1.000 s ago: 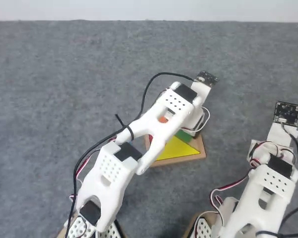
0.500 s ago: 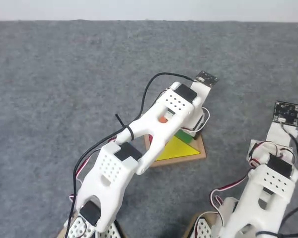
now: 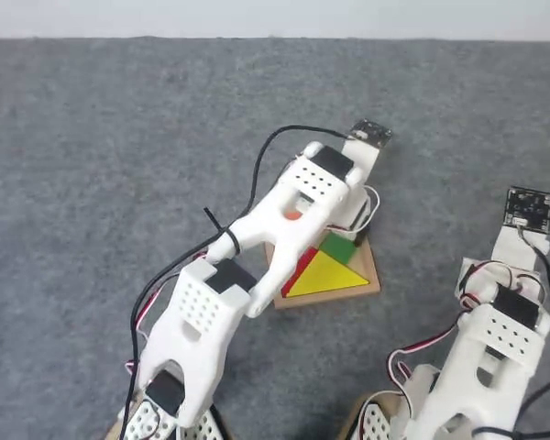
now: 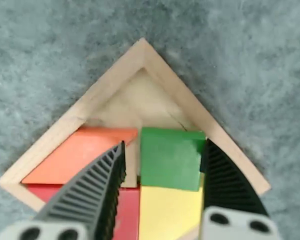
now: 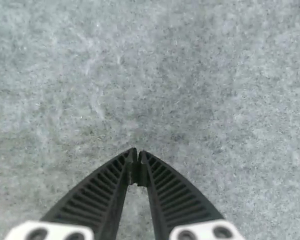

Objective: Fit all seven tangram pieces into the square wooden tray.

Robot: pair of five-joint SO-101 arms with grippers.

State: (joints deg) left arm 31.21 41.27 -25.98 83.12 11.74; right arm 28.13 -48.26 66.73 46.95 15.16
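The square wooden tray [image 3: 368,288] lies on the grey carpet at mid-table, under the left arm [image 3: 293,215]. In it I see a yellow triangle [image 3: 324,273], a green square [image 3: 338,247] and a red piece [image 3: 297,268]. In the left wrist view my left gripper [image 4: 164,145] hangs open over the tray [image 4: 110,80], its fingers either side of the green square [image 4: 170,157]. One finger is against the square's edge and the other stands apart from it. An orange piece [image 4: 80,155], a red piece [image 4: 126,210] and the yellow triangle [image 4: 167,212] lie around it. The tray's far corner is bare wood. My right gripper [image 5: 135,152] is shut over bare carpet.
The right arm [image 3: 495,339] stands at the table's near right, away from the tray. Grey carpet [image 3: 119,137] covers the table to the left of and beyond the tray. A pale wall edge runs along the far side.
The left arm has shifted a little to the left and away, uncovering more of the red and green pieces. The right arm has kept still.
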